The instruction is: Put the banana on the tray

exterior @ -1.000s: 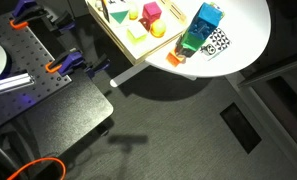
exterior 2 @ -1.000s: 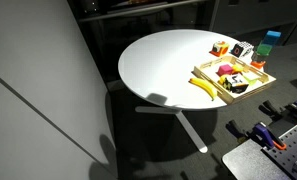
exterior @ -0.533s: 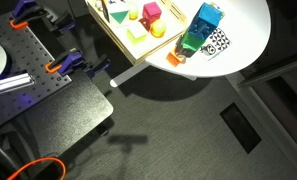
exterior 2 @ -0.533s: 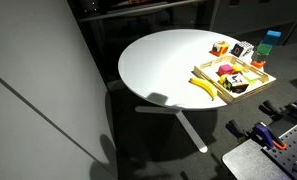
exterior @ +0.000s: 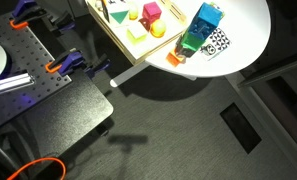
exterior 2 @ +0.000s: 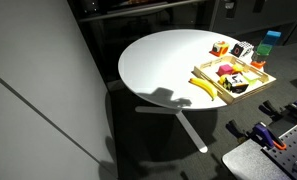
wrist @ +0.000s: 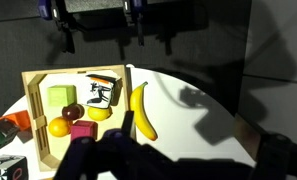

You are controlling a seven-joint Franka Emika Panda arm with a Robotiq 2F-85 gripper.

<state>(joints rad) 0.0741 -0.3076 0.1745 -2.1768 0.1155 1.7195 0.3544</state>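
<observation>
The yellow banana [wrist: 140, 110] lies on the round white table, just outside the long rim of the light wooden tray [wrist: 30, 105], and it is free. It also shows in an exterior view [exterior 2: 201, 88] next to the tray [exterior 2: 212, 84]. Another exterior view shows the tray [exterior: 115, 47] but not the banana. My gripper [wrist: 178, 152] is a dark blur at the bottom of the wrist view, well above the table. Its fingers are apart and hold nothing. It enters at the top edge of an exterior view [exterior 2: 242, 8].
The tray holds a pink block [wrist: 83, 130], a yellow-orange ball [wrist: 58, 127] and a pale green square [wrist: 58, 97]. A blue-green block [exterior: 201, 28] and a checkered cube [exterior: 216, 42] stand beside the tray. A clamped metal bench [exterior: 28, 60] is near the table.
The gripper has come into view at the top of an exterior view, and its shadow on the table has shifted. The banana and tray have not moved.
</observation>
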